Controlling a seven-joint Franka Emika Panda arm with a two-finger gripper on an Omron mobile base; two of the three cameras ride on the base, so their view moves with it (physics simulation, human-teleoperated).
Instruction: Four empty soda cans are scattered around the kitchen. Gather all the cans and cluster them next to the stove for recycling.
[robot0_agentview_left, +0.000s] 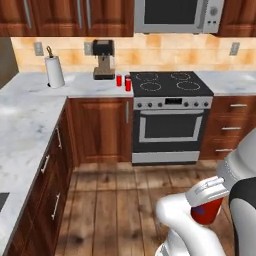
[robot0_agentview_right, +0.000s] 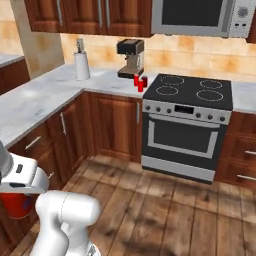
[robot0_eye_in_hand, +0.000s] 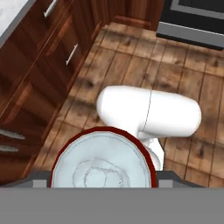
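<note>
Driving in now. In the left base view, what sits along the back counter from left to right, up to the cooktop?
Paper towel roll → coffee machine → first soda can → second soda can → stove.

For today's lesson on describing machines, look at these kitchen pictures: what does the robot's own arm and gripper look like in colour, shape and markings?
The arm is made of glossy white, rounded, tube-like shells with a bulging elbow. Dark grey to black bands mark the joints between the shells. The hand at its end is a white, boxy block with thin grey seam lines. The gripper has dark fingers, mostly hidden. No loose cables or logos are visible.
</note>
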